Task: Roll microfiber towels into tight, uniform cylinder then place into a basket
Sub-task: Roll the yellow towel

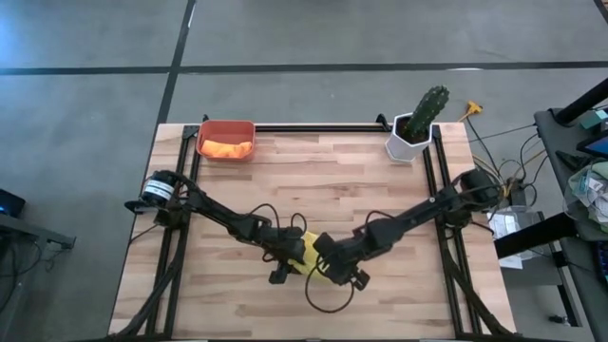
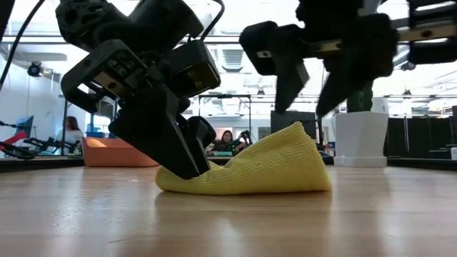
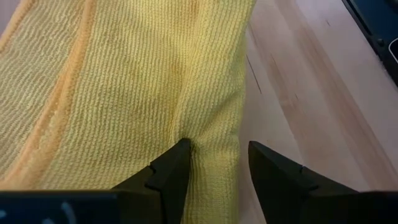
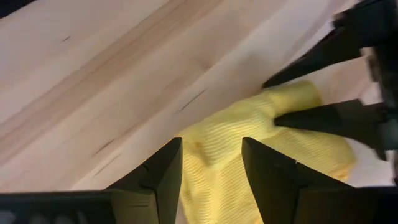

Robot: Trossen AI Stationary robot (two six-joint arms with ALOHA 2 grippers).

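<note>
**Yellow towel bunched between both pincers at the desk's front**

From above I see the yellow microfiber towel as a small folded wad near the front middle of the wooden desk, mostly covered by the two arms that meet over it. At desk level it reads as a low, lumpy wedge: flat and thin at one end, rising to a rounded peak at the other, with a fine ribbed weave and a soft fold along its bottom edge. It is a loose heap, not a tight cylinder.

My left pincer is down at the towel's edge, its jaws partway apart with a ridge of yellow cloth loose between them. My right pincer hovers over the opposite end, jaws partway apart astride a corner of the cloth; I cannot tell whether it actually grips.

The red-orange basket sits at the desk's far left corner, well apart from the yellow towel, and the orange towel lies inside it. A white pot with a cactus stands at the far right.
</note>
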